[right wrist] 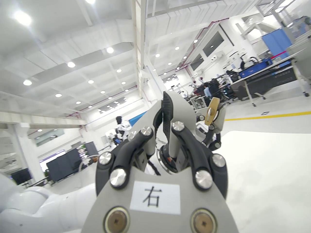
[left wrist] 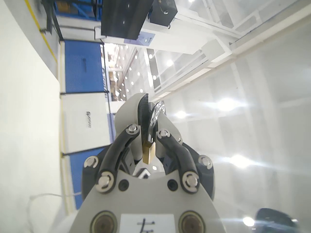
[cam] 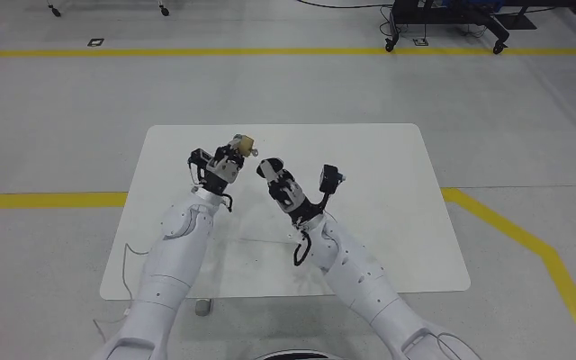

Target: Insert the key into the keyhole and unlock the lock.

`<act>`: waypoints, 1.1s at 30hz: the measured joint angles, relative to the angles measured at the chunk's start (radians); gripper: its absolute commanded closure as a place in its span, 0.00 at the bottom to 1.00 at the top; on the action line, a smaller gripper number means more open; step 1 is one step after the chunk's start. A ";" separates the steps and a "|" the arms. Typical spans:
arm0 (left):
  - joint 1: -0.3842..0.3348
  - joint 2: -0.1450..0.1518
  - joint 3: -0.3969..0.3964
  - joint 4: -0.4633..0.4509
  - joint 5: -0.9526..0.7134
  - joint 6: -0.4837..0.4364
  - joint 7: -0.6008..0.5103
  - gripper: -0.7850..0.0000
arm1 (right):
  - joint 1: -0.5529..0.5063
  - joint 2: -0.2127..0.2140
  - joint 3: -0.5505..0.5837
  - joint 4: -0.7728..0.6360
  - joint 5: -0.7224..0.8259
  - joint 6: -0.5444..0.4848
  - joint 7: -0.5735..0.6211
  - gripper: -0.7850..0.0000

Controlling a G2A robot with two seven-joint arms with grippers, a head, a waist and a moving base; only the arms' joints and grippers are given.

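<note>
Left fingers [left wrist: 126, 117] grip the brass lock [left wrist: 148, 152] above the table [cam: 378, 180].

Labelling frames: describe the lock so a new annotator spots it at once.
Find the white table. Above its middle, the left gripper holds the padlock at its tips. It is a small brass block, the only golden thing among white and black gripper parts.
</note>
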 measured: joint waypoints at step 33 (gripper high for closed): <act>-0.062 0.008 0.020 0.077 -0.019 0.103 -0.173 1.00 | 0.043 0.001 0.016 0.042 0.285 0.035 0.306 1.00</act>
